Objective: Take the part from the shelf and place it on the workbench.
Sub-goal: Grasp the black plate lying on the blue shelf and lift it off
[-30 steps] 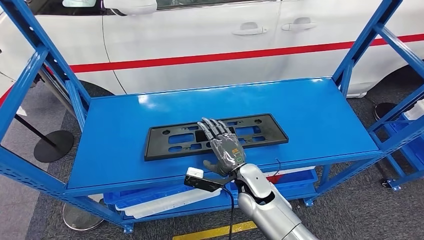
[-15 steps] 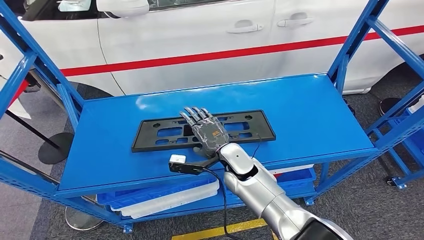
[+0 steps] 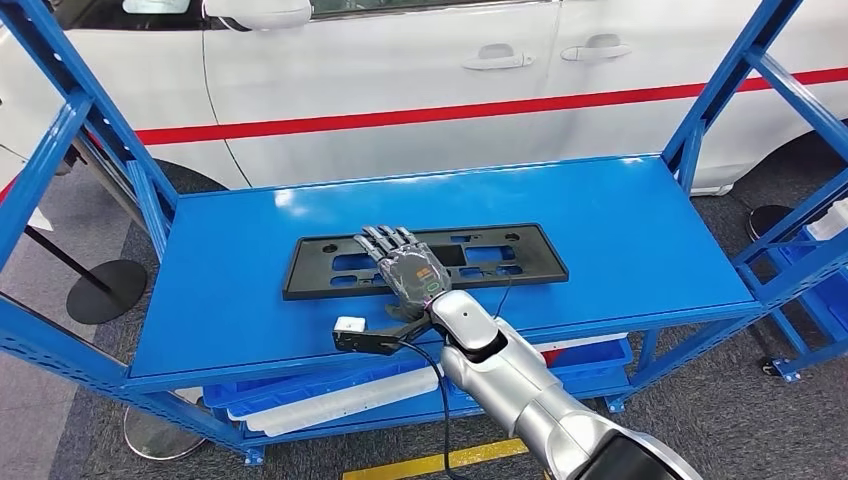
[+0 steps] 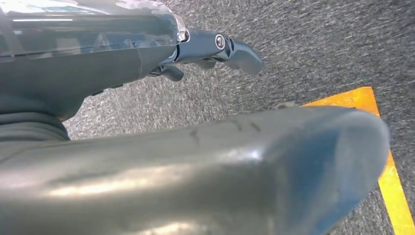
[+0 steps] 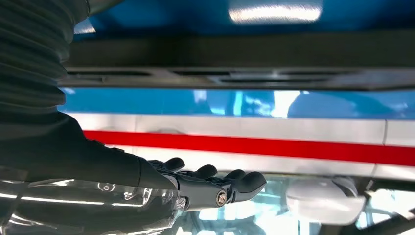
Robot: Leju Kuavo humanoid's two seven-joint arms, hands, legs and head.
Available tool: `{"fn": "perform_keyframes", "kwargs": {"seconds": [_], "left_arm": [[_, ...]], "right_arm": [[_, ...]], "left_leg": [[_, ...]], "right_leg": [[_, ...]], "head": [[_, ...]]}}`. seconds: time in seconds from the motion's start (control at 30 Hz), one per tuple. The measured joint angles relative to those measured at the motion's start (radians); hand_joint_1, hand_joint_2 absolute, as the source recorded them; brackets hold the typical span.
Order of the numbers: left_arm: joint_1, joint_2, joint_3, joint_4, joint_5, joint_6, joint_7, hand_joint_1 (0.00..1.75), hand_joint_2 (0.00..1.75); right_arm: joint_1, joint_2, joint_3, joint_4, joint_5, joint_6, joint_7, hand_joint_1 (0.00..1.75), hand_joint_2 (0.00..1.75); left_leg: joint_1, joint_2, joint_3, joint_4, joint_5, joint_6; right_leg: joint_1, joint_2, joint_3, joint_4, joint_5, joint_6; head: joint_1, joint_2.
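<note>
Reaching from the near edge, your right robot hand, fingers flat and empty, seems to hover over the black part, whose length crosses them on the shelf.

Right arm: silver, rounded segments, black joint ring at the wrist. Right hand: dark grey under clear glossy film, small orange marking on the back. Black camera bracket with white block; thin black cable trailing below.

Left hand: thick grey thumb, darker fingers with a silver screw.
</note>
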Motion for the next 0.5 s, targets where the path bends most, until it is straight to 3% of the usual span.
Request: {"fn": "perform_keyframes", "kwargs": {"seconds": [0.03, 0.07, 0.1, 0.17, 0.23, 0.27, 0.33, 0.37, 0.4, 0.47, 0.5], "left_arm": [[0.001, 0.000, 0.000, 0.000, -0.001, 0.000, -0.001, 0.00, 0.00], [0.001, 0.000, 0.000, 0.000, -0.001, 0.000, -0.002, 0.00, 0.00], [0.001, 0.000, 0.000, 0.000, -0.001, 0.002, -0.007, 0.00, 0.00], [0.002, 0.000, 0.000, 0.000, -0.002, 0.012, -0.028, 0.00, 0.00], [0.005, 0.000, 0.000, 0.000, -0.001, 0.023, -0.057, 0.00, 0.00], [0.008, 0.000, 0.000, 0.000, 0.000, 0.026, -0.067, 0.00, 0.00], [0.014, 0.000, 0.000, 0.000, 0.003, 0.031, -0.076, 0.00, 0.00], [0.015, 0.000, 0.000, 0.000, 0.005, 0.035, -0.077, 0.00, 0.00], [0.016, 0.000, 0.001, 0.000, 0.007, 0.039, -0.076, 0.00, 0.00], [0.017, 0.000, 0.002, 0.000, 0.012, 0.045, -0.072, 0.00, 0.00], [0.018, -0.001, 0.003, 0.000, 0.014, 0.048, -0.069, 0.00, 0.00]], "right_arm": [[0.001, 0.000, 0.000, 0.004, 0.000, 0.000, 0.006, 0.00, 1.75], [0.001, -0.001, 0.000, 0.008, 0.001, 0.000, 0.013, 0.00, 1.75], [-0.001, -0.001, 0.000, 0.012, 0.006, 0.000, 0.025, 0.00, 1.75], [-0.009, 0.000, 0.000, 0.024, 0.028, 0.000, 0.057, 0.00, 1.75], [-0.019, 0.002, 0.000, 0.043, 0.065, 0.003, 0.103, 0.08, 1.75], [-0.026, 0.003, 0.001, 0.057, 0.085, 0.007, 0.128, 0.29, 1.75], [-0.050, 0.004, 0.005, 0.090, 0.123, 0.024, 0.171, 1.05, 1.75], [-0.067, 0.006, 0.009, 0.109, 0.139, 0.032, 0.188, 1.38, 1.75], [-0.085, 0.008, 0.013, 0.130, 0.151, 0.042, 0.202, 1.61, 1.75], [-0.112, 0.012, 0.021, 0.174, 0.168, 0.060, 0.221, 1.72, 1.75], [-0.122, 0.013, 0.023, 0.194, 0.172, 0.069, 0.226, 1.75, 1.75]], "left_leg": [[0.000, 0.000, 0.000, 0.001, -0.001, 0.000], [0.000, -0.001, 0.001, 0.002, -0.002, -0.002], [0.001, -0.002, 0.002, 0.005, -0.004, -0.005], [-0.002, -0.003, 0.000, 0.012, -0.010, -0.013], [-0.004, -0.003, -0.004, 0.016, -0.014, -0.023], [-0.005, -0.003, -0.004, 0.016, -0.014, -0.029], [-0.002, -0.002, -0.007, 0.024, -0.023, -0.041], [-0.001, -0.002, -0.016, 0.048, -0.040, -0.047], [0.001, -0.002, -0.038, 0.097, -0.068, -0.052], [0.002, -0.002, -0.105, 0.240, -0.134, -0.059], [0.003, -0.002, -0.134, 0.299, -0.153, -0.061]], "right_leg": [[-0.002, 0.000, -0.005, 0.004, 0.012, 0.002], [-0.005, 0.000, 0.012, -0.035, 0.043, 0.003], [-0.007, -0.001, 0.045, -0.104, 0.083, 0.002], [-0.007, 0.000, 0.105, -0.231, 0.131, -0.004], [-0.003, 0.001, 0.120, -0.269, 0.134, -0.014], [-0.001, 0.002, 0.119, -0.271, 0.136, -0.020], [-0.003, 0.002, 0.121, -0.276, 0.139, -0.033], [-0.005, 0.001, 0.123, -0.279, 0.140, -0.038], [-0.006, 0.001, 0.123, -0.280, 0.141, -0.043], [-0.004, -0.001, 0.123, -0.280, 0.140, -0.047], [-0.003, -0.002, 0.123, -0.280, 0.140, -0.048]], "head": [[0.000, 0.000], [0.000, 0.000], [0.000, 0.000], [0.000, 0.000], [0.000, 0.000], [0.000, 0.000], [0.000, 0.000], [0.000, 0.000], [0.000, 0.000], [0.000, 0.000], [0.000, 0.000]]}}
